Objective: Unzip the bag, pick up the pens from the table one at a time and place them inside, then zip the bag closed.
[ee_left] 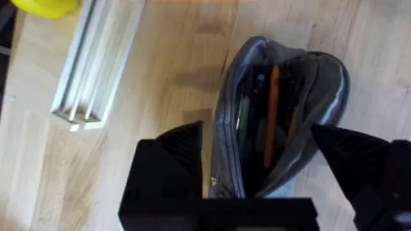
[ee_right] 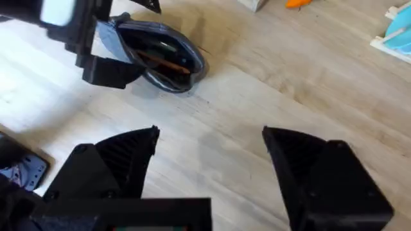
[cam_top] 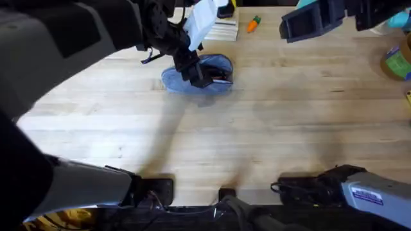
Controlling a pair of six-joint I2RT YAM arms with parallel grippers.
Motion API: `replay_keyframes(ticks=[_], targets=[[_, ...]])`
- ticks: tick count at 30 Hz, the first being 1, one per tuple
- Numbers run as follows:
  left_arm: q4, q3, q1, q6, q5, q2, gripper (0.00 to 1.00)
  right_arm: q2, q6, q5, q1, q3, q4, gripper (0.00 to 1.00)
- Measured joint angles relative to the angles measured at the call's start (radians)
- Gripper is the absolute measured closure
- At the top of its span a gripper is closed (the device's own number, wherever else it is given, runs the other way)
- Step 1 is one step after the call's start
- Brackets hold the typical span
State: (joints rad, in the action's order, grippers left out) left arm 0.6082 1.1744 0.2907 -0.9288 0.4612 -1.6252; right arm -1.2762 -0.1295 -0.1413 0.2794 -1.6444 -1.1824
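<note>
Here, in the overhead view, the blue-grey bag lay on the pale wooden table, in its far half, left of centre. The left gripper hung directly over the bag, its black fingers spread to either side of the bag's open mouth. A small orange carrot toy sat beyond the bag, toward the far edge. The right gripper hovered well to the right of the bag, above bare wood.

In the left wrist view, the bag gaped unzipped, and an orange pen lay lengthwise inside it beside darker items. The left gripper had its jaws spread wide, one finger outside each long side of the bag, neither plainly pressing the fabric. A pale ridged metal rail lay near the bag, and a yellow object sat just past the rail.

In the right wrist view, the right gripper had its jaws spread apart, holding nothing, over bare table. The bag lay well beyond it, open, with the orange pen visible inside and the left gripper's fingers at its near end.
</note>
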Motion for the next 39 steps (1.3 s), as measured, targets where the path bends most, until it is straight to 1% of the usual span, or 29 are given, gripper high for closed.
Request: replay_keyframes(ticks=[4,8,10,13,18,20,22,24,27,28,31,33,36,39], targets=[[0.024,0.000,-0.038,0.002,0.010,0.108,0.008,0.000,0.000,0.000,0.000,0.000,0.000,0.003],[0.054,0.000,-0.098,0.002,0.013,0.209,0.008,0.000,0.000,0.000,0.000,0.000,0.000,0.003],[0.056,0.000,-0.124,0.002,0.012,0.232,0.007,0.000,0.000,0.000,0.000,0.000,0.000,0.003],[0.088,0.000,-0.155,0.003,0.008,0.236,0.008,0.000,0.004,0.000,0.000,0.000,0.000,0.003],[0.121,0.000,-0.162,0.003,0.005,0.223,0.008,-0.016,0.057,-0.007,0.000,0.000,0.000,0.003],[0.135,0.000,-0.175,0.002,0.006,0.220,0.008,-0.038,0.071,-0.024,0.000,0.000,0.006,0.003],[0.150,0.000,-0.200,0.002,0.010,0.219,0.007,-0.063,0.079,-0.046,0.000,0.000,0.027,0.003],[0.169,0.000,-0.243,-0.008,0.030,0.219,0.007,-0.090,0.086,-0.076,0.000,0.000,0.067,0.003],[0.220,0.000,-0.323,-0.061,0.102,0.219,0.007,-0.127,0.105,-0.122,0.002,0.000,0.144,0.003],[0.244,0.000,-0.352,-0.092,0.133,0.218,0.007,-0.139,0.109,-0.137,0.006,0.000,0.168,0.003],[0.305,0.000,-0.410,-0.181,0.200,0.203,0.007,-0.169,0.118,-0.161,0.023,0.000,0.215,0.003],[0.333,0.000,-0.427,-0.239,0.230,0.177,0.007,-0.188,0.123,-0.171,0.043,0.000,0.241,0.003],[0.345,0.000,-0.438,-0.306,0.256,0.115,0.007,-0.223,0.126,-0.179,0.081,0.000,0.291,0.003],[0.332,0.000,-0.447,-0.344,0.271,0.044,0.007,-0.267,0.132,-0.183,0.120,0.000,0.344,0.003]])
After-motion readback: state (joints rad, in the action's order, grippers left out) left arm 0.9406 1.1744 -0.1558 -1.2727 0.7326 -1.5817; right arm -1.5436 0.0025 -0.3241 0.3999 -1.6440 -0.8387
